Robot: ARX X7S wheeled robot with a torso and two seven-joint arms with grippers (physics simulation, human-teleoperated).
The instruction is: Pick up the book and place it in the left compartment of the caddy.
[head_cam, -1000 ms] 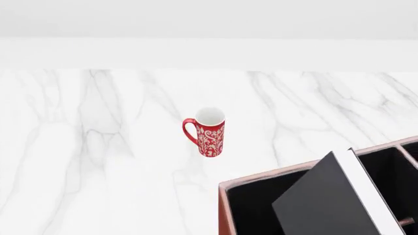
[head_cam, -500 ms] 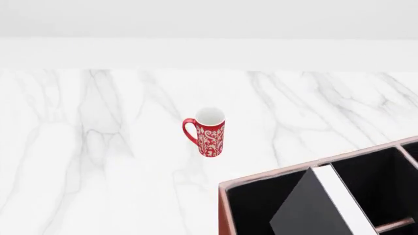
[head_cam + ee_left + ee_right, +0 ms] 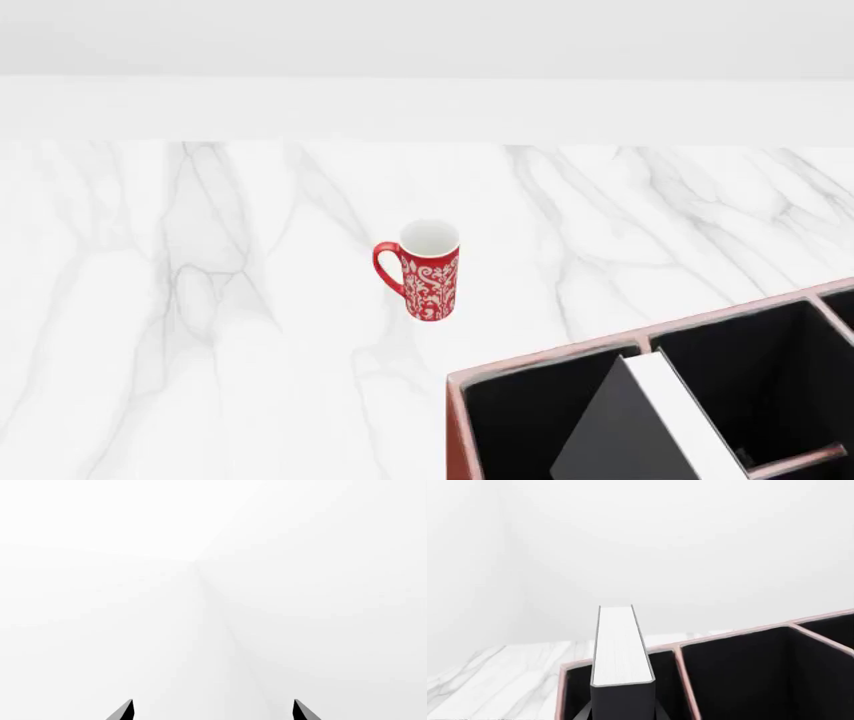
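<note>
The black book (image 3: 625, 428), white page edges up, stands tilted at the left compartment (image 3: 514, 425) of the reddish-brown caddy (image 3: 457, 420); its top corner is close to the divider. In the right wrist view the book (image 3: 620, 645) shows edge-on between the caddy's outer rim (image 3: 562, 690) and a divider, over the left compartment (image 3: 575, 695). My right gripper (image 3: 622, 713) is shut on the book's dark lower end, with a finger on each side. My left gripper (image 3: 212, 711) is open and faces only blank white. Neither gripper shows in the head view.
A tall red patterned mug (image 3: 426, 271) stands upright on the white marble counter (image 3: 200, 300), to the left of and beyond the caddy. The caddy's smaller sections (image 3: 747, 380) lie right of the book. A white wall runs behind the counter.
The book has sunk lower into the caddy and moved a little left; its top corner now sits just below the rim line. The mug has not moved.
</note>
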